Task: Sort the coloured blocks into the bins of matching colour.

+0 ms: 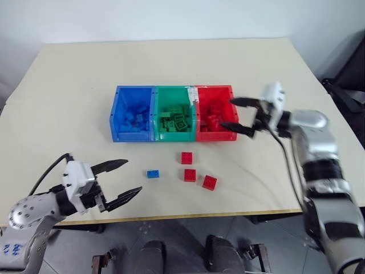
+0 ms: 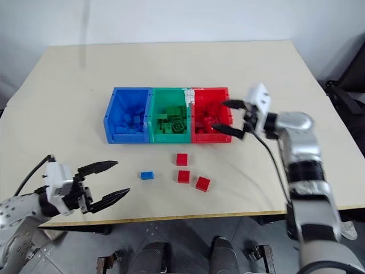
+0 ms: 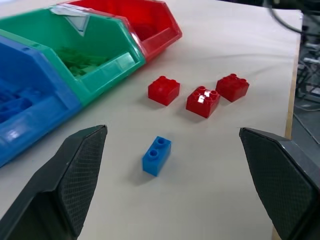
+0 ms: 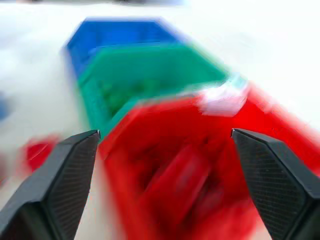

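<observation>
Four blocks remain on the table (image 1: 74,85): three red blocks (image 1: 190,174) and one blue block (image 1: 153,173), all near the red bin (image 1: 215,135), green bin (image 1: 175,136) and blue bin (image 1: 132,137).

From the head, the right gripper (image 1: 238,113) hangs at the red bin's rim, fingers apart and empty; a careless swing could knock the joined bins.

The left wrist view shows the left gripper (image 3: 172,187) wide apart, aimed level at the blue block; a crooked close might push it away.

The right wrist view looks into the red bin.
</observation>
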